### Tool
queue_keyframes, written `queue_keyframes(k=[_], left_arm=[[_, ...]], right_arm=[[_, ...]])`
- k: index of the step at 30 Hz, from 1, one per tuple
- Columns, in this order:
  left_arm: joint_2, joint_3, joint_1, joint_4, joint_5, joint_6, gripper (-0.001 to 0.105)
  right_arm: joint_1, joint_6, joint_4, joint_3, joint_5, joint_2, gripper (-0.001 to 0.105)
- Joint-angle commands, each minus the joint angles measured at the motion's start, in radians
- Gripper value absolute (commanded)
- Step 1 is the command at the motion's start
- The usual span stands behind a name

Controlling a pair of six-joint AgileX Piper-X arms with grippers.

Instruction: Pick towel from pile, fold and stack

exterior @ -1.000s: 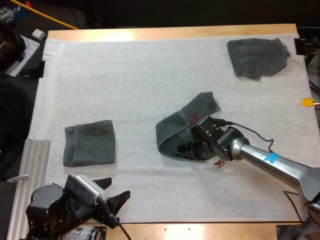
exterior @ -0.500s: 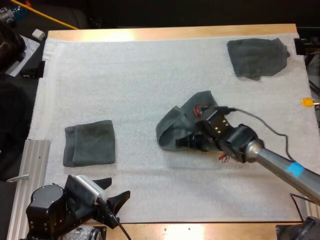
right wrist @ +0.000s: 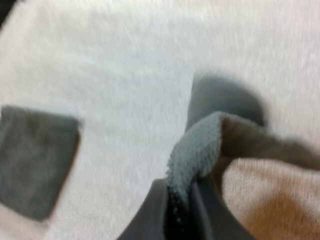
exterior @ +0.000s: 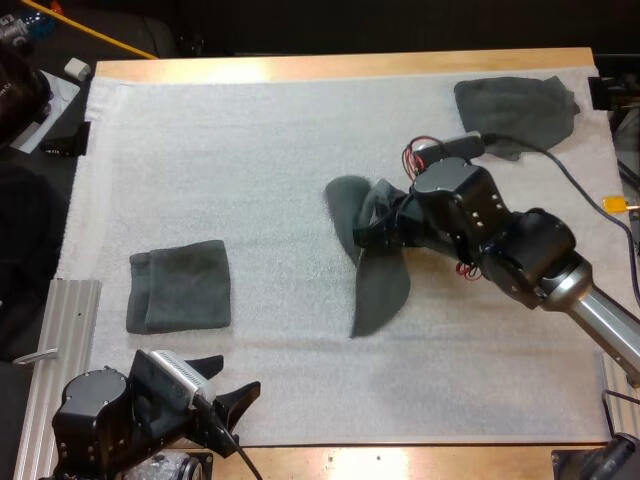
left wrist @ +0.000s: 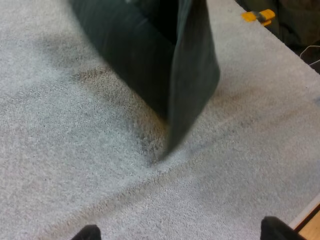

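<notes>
My right gripper is shut on an edge of a dark grey-green towel and holds it above the middle of the mat; the cloth hangs down and its lower end is clear of the mat. In the right wrist view the fingers pinch the towel's fold. A folded towel lies flat at the mat's left, also seen beyond the held cloth as the folded towel. A crumpled towel lies at the far right corner. My left gripper rests open at the near left edge, facing the hanging towel.
A white mat covers the wooden table. A ribbed metal plate lies at the near left, beside the left arm's base. Bare mat stretches between the folded towel and the hanging one.
My right gripper has risen and moved toward the far side, lifting the towel off the mat so it now hangs unfurled. The left arm has not moved.
</notes>
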Motion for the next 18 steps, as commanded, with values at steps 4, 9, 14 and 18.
queue_keyframes(k=[4, 9, 14, 18], left_arm=[[0.002, -0.003, -0.004, -0.001, 0.012, -0.004, 0.062], [0.003, -0.005, -0.006, -0.001, 0.013, -0.004, 0.062], [0.003, -0.004, -0.006, -0.004, 0.014, -0.001, 0.062], [0.007, -0.002, -0.006, -0.005, 0.016, -0.002, 0.062]], right_arm=[[0.005, -0.028, 0.108, -0.01, 0.0, -0.015, 0.001], [0.028, -0.029, 0.203, 0.087, -0.001, 0.0, 0.0], [0.036, 0.002, 0.205, 0.18, 0.045, 0.01, 0.0], [0.021, 0.024, 0.246, 0.18, 0.153, 0.032, 0.002]])
